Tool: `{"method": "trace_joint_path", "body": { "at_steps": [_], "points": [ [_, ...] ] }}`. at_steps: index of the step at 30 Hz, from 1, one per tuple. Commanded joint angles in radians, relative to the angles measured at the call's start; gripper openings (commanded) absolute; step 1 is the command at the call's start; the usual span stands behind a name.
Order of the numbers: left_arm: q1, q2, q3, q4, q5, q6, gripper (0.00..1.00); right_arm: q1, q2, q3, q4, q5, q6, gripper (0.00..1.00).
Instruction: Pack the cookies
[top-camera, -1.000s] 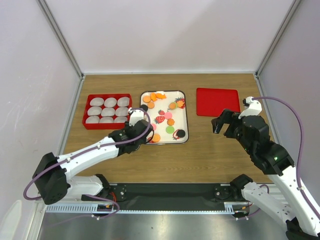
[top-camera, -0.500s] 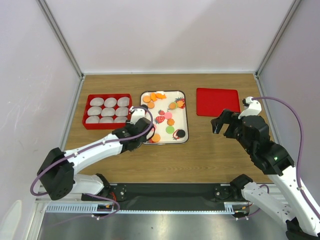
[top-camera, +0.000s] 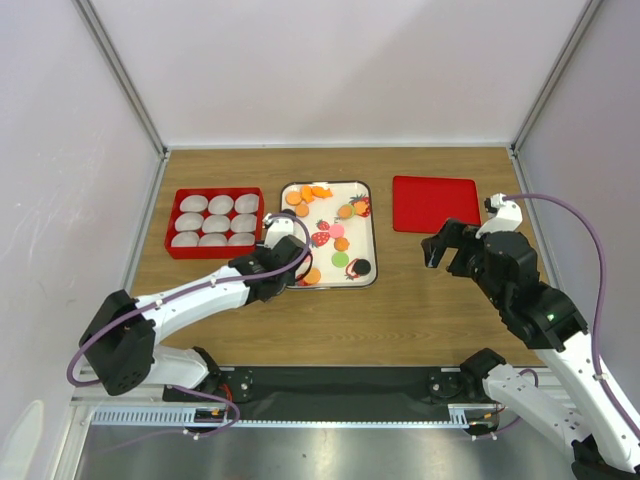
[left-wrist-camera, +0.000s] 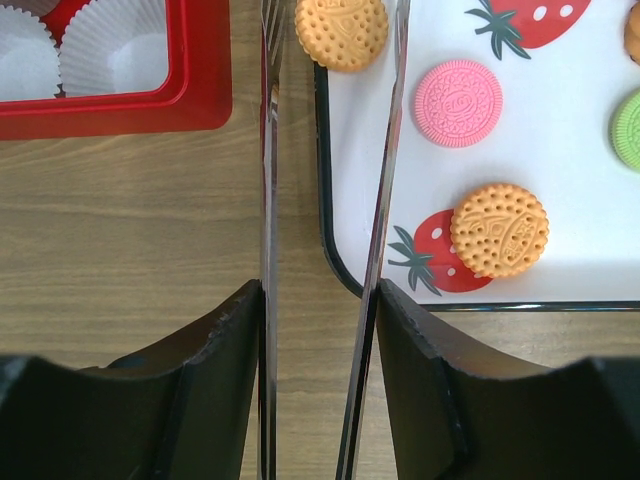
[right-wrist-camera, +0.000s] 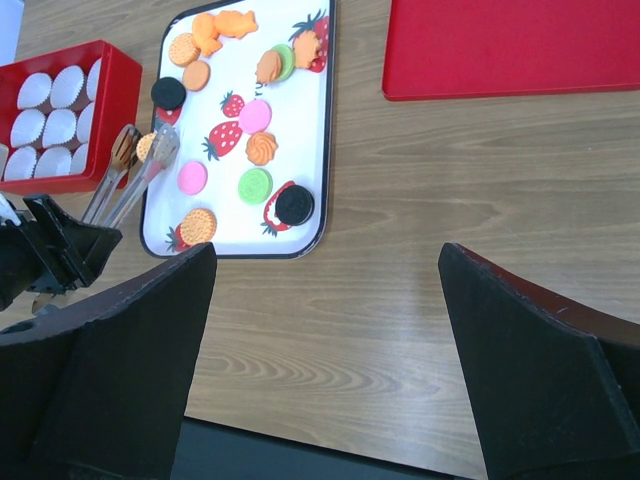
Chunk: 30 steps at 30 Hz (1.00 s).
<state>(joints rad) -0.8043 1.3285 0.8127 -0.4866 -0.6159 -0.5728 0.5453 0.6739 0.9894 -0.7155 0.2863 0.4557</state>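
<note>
Left gripper (left-wrist-camera: 318, 300) grasps thin metal tongs (left-wrist-camera: 268, 200), blades straddling a round orange cookie (left-wrist-camera: 341, 31) at the white strawberry-print tray's (left-wrist-camera: 324, 150) left edge. Right gripper (right-wrist-camera: 322, 270) gapes wide, empty.

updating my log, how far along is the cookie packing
Done: nothing yet; every paper cup in the red box looks empty. In hand: the left gripper holds tongs whose tips straddle an orange cookie at the tray's edge. Left: all the other cookies on the tray; the red lid lies apart, the right gripper open and empty.
</note>
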Motion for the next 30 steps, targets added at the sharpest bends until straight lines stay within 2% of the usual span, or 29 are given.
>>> {"method": "trace_joint_path", "body": {
  "at_steps": [1,13,25,30],
  "points": [
    [0.008,-0.002,0.008,0.029,-0.001,0.016,0.52,-0.002,-0.007,-0.009,0.041,-0.003,0.006,1.00],
    [0.007,-0.028,0.032,0.003,-0.022,0.027,0.41,-0.002,-0.013,-0.014,0.047,-0.003,0.009,1.00],
    [0.007,-0.091,0.062,-0.023,-0.035,0.053,0.41,-0.002,-0.013,-0.014,0.044,-0.001,0.011,0.99],
    [0.007,-0.130,0.068,-0.012,0.007,0.077,0.41,-0.002,-0.014,-0.015,0.047,0.001,0.014,1.00]
  ]
}}
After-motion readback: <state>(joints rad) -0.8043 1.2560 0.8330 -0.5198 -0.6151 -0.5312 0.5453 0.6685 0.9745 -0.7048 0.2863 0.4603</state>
